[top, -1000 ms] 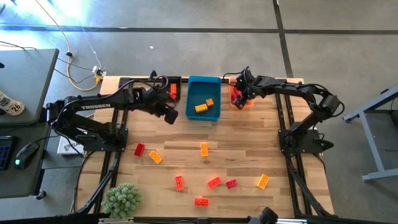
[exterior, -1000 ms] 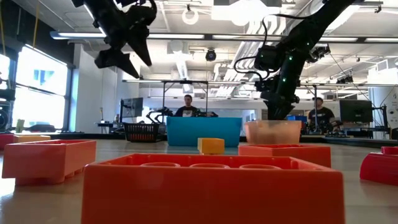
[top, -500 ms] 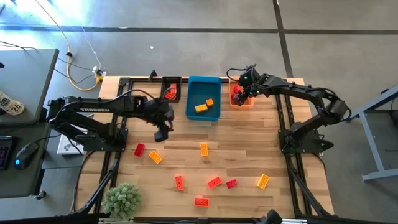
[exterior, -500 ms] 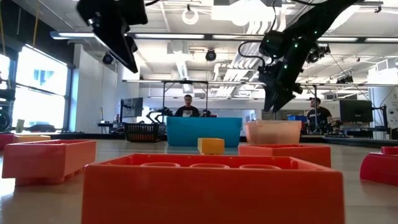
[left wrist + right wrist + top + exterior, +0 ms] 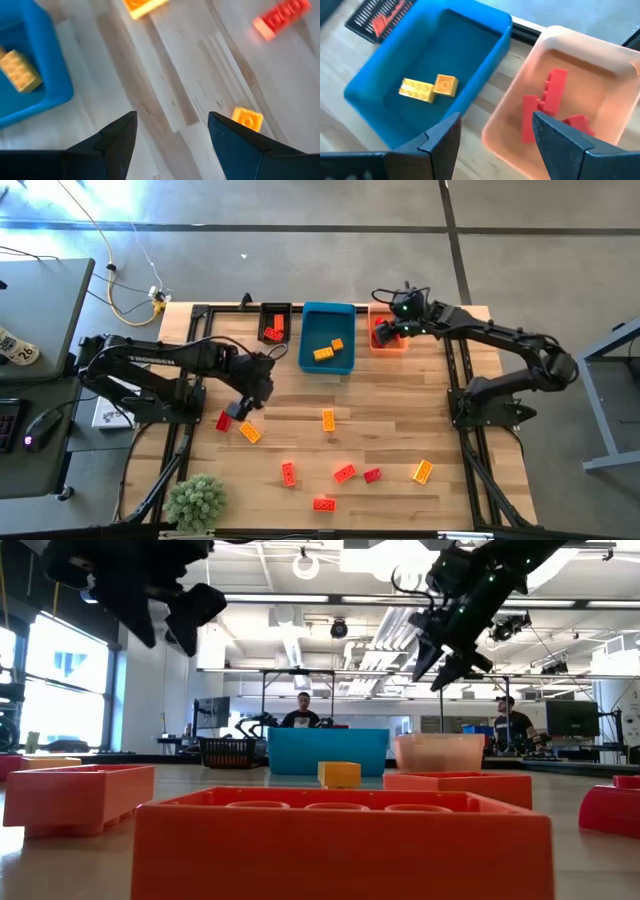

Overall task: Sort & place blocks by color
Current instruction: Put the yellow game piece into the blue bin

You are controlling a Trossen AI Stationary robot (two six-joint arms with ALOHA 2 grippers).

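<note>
Bricks scattered across the table (image 5: 400, 405), both end effectors spread apart and empty.
You handle light, rigid, slick plastic: pinch each brick across its flat long sides, not its studs. Left end effector (image 5: 240, 406) hangs near the red brick (image 5: 224, 420); right end effector (image 5: 385, 330) hovers over the orange bin (image 5: 389, 347). Your right wrist view shows red bricks (image 5: 547, 102) inside it and yellow ones in the blue bin (image 5: 485, 40).

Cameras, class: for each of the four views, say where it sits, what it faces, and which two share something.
High: overhead, facing down on table, both arms.
Low: tabletop level, facing the room; arms overhead.
Left wrist: over wood, open left tool.
Right wrist: above bins, open right tool.
Shared: blue bin appears in all four views.
</note>
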